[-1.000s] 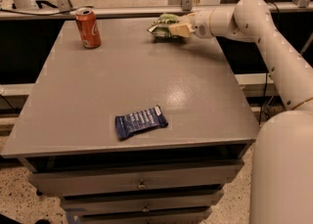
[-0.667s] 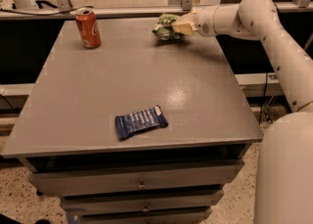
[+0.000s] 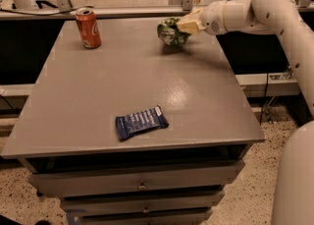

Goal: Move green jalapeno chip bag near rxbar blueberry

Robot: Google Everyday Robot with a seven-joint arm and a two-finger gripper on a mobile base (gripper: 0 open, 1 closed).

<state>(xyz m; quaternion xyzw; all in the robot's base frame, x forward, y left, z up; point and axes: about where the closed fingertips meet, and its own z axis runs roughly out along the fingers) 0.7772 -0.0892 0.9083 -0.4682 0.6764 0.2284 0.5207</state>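
Note:
The green jalapeno chip bag point(image 3: 168, 31) is at the far right of the grey table point(image 3: 147, 81), crumpled and held slightly above its surface. My gripper point(image 3: 181, 26) reaches in from the right and is shut on the bag's right side. The rxbar blueberry point(image 3: 141, 122), a flat dark-blue wrapper with white lettering, lies near the table's front edge, well apart from the bag and the gripper.
A red soda can point(image 3: 88, 28) stands upright at the far left corner of the table. Drawers point(image 3: 142, 185) sit under the tabletop. My white arm point(image 3: 274, 8) spans the right side. A rail point(image 3: 122, 12) runs behind the table.
The gripper with the green bag has shifted a little toward the front of the table, and the bag looks more bunched up. The blue bar and the can have not moved.

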